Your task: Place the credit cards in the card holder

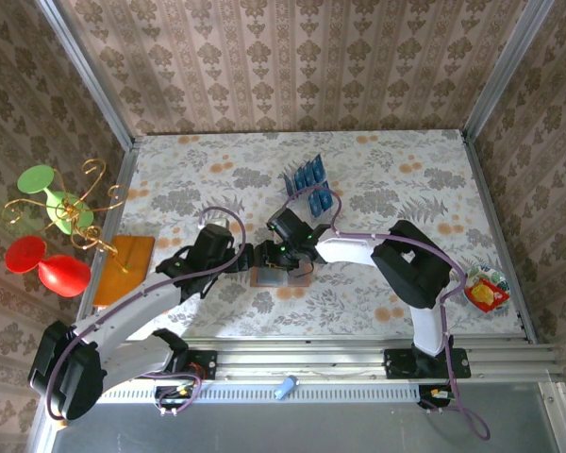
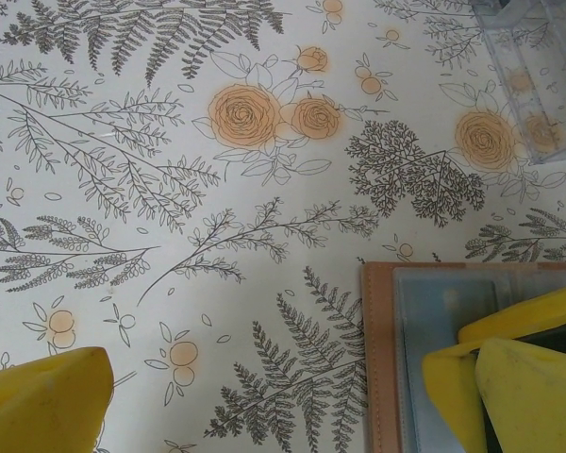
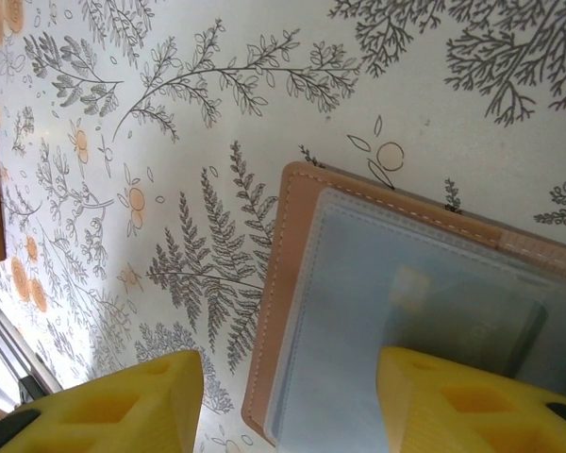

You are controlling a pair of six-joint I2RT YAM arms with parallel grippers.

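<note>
The tan card holder (image 1: 269, 276) lies open and flat near the table's front middle, its grey sleeve side (image 3: 377, 311) facing up. A darker rectangle with a pale mark shows through the sleeve. My left gripper (image 2: 264, 406) is open, one yellow finger (image 2: 519, 377) over the card holder's (image 2: 382, 359) grey inside, the other finger over bare cloth. My right gripper (image 3: 288, 415) is open too and straddles the card holder's tan edge (image 3: 283, 283), with one finger (image 3: 472, 396) over the sleeve. The blue credit cards (image 1: 311, 184) stand in a clear slotted rack farther back.
The clear rack (image 2: 538, 75) sits just beyond the wallet. A flat orange-brown square (image 1: 123, 269) lies at the left edge beside a gold stand with red and green cups (image 1: 52, 226). A snack packet (image 1: 486, 291) lies at the right edge.
</note>
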